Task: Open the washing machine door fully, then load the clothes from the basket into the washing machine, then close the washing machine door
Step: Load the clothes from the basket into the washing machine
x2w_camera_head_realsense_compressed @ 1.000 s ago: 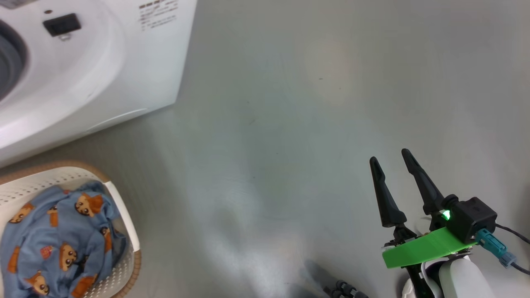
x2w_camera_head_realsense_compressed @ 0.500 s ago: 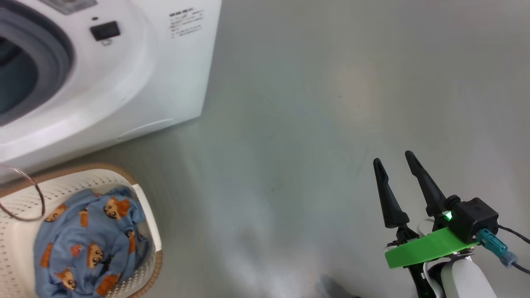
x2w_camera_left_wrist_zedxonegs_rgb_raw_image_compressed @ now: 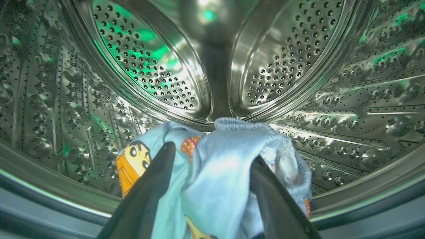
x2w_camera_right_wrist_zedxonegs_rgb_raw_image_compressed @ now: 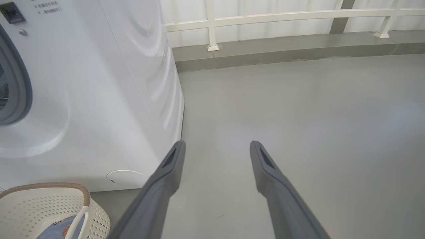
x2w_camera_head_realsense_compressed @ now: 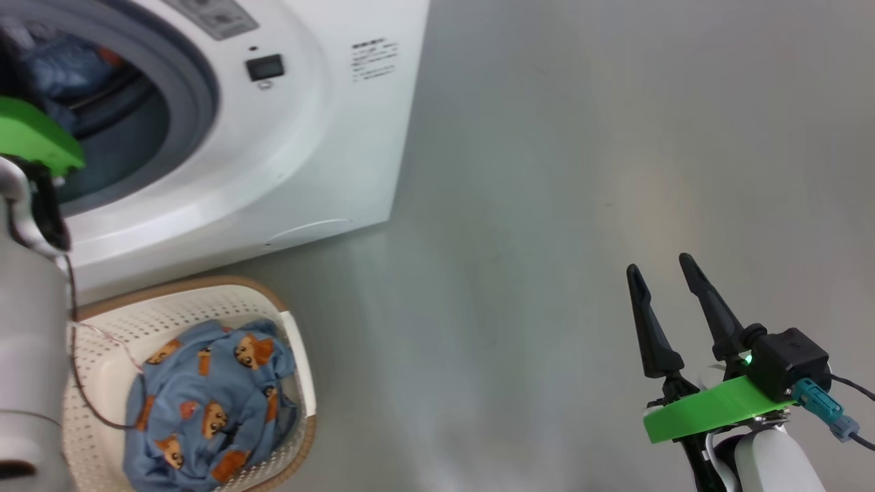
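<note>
- Sitting nearest, the cream-white perforated plastic basket (x2w_camera_head_realsense_compressed: 116, 318) held light blue bear-print clothes (x2w_camera_head_realsense_compressed: 205, 403), just beside the pale left forearm (x2w_camera_head_realsense_compressed: 27, 342).
- The right gripper (x2w_camera_head_realsense_compressed: 659, 265), spread and empty, hung well apart over the grey floor (x2w_camera_head_realsense_compressed: 547, 171).
- Farthest in, the left gripper (x2w_camera_left_wrist_zedxonegs_rgb_raw_image_compressed: 212, 152) stood wide open inside the perforated steel drum (x2w_camera_left_wrist_zedxonegs_rgb_raw_image_compressed: 149, 66), with a light blue garment (x2w_camera_left_wrist_zedxonegs_rgb_raw_image_compressed: 215, 179) lying between its fingers, apparently loose.

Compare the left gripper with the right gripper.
The left gripper is inside the steel drum; the right gripper hangs outside, over the floor. The left gripper's jaws have blue bear-print fabric between them; the right gripper's have nothing. Both stand wide open.
</note>
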Robot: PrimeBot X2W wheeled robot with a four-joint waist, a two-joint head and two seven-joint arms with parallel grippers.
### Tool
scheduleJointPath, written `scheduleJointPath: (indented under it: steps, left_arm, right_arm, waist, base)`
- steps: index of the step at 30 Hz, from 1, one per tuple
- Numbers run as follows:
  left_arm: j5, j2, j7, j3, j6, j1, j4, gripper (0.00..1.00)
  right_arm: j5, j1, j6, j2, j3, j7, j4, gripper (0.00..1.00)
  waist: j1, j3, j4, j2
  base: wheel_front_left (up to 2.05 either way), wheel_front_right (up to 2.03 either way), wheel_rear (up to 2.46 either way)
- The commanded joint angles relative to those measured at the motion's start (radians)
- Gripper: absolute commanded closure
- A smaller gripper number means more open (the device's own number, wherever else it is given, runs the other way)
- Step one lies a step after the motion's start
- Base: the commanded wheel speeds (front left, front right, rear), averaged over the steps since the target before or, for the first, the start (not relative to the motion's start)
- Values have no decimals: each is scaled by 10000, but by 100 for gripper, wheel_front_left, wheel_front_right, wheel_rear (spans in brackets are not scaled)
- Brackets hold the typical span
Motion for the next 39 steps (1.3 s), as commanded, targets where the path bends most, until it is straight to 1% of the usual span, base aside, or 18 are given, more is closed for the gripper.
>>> scheduleJointPath:
  steps: [1, 6, 10, 12, 18, 28, 39]
  left_arm:
    - [67, 308, -79, 196, -13, 289, -473, 0]
    - [219, -203, -79, 233, -261, 1103, -1259, 0]
    - [342, -603, -79, 332, -371, 1818, -2074, 0]
    - [492, -707, -79, 313, -417, 2069, -2368, 0]
    - [734, -761, -79, 426, -474, 2402, -2599, 0]
    - [821, -1194, -80, 613, -741, 3228, -3346, 0]
    - [879, -1287, -80, 623, -955, 3629, -3395, 0]
  right_arm:
    - [-127, 37, 16, -106, 133, -48, -180, 0]
    - [-227, 24, 16, -106, -63, -48, -175, 0]
    - [-290, 52, 16, -106, -230, -48, -200, 0]
    - [-324, 85, 16, -106, -278, -48, -222, 0]
    - [-387, 33, 16, -106, -247, -48, -232, 0]
    - [-388, 198, 16, -106, -568, -48, -273, 0]
    - [-432, 155, 16, -106, -576, -48, -306, 0]
  waist:
    - [0, -304, 336, 0]
    - [0, -552, 720, 0]
    - [0, -693, 1023, 0]
    - [0, -709, 1147, 0]
    - [0, -671, 1244, 0]
    - [0, -788, 1504, 0]
    - [0, -728, 1638, 0]
  base:
    - [0, 0, 0]
    - [0, 0, 0]
    - [0, 0, 0]
    - [0, 0, 0]
    - [0, 0, 0]
    - [0, 0, 0]
    - [0, 0, 0]
